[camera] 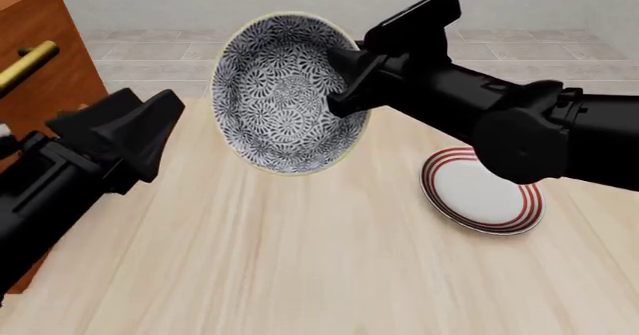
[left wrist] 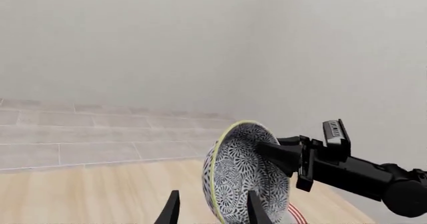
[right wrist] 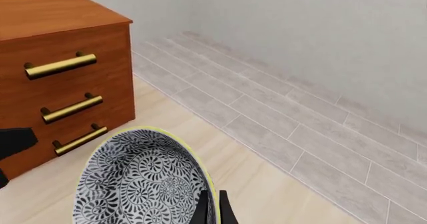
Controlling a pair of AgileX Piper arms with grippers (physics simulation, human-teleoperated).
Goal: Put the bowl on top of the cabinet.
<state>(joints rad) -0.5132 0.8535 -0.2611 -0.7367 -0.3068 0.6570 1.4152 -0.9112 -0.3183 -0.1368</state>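
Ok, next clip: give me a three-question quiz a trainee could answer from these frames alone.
1. True or false: the bowl rests flat on the table.
2. Which end effector grips the bowl's rim? A) left B) right C) neither
3. Fill in: the white dish with red rings lying on the table under the right arm is a ____.

Key:
1. False. It is held in the air, tilted on edge.
2. B. The right end effector is clamped on the rim; the left end effector is open beside it.
3. Plate.
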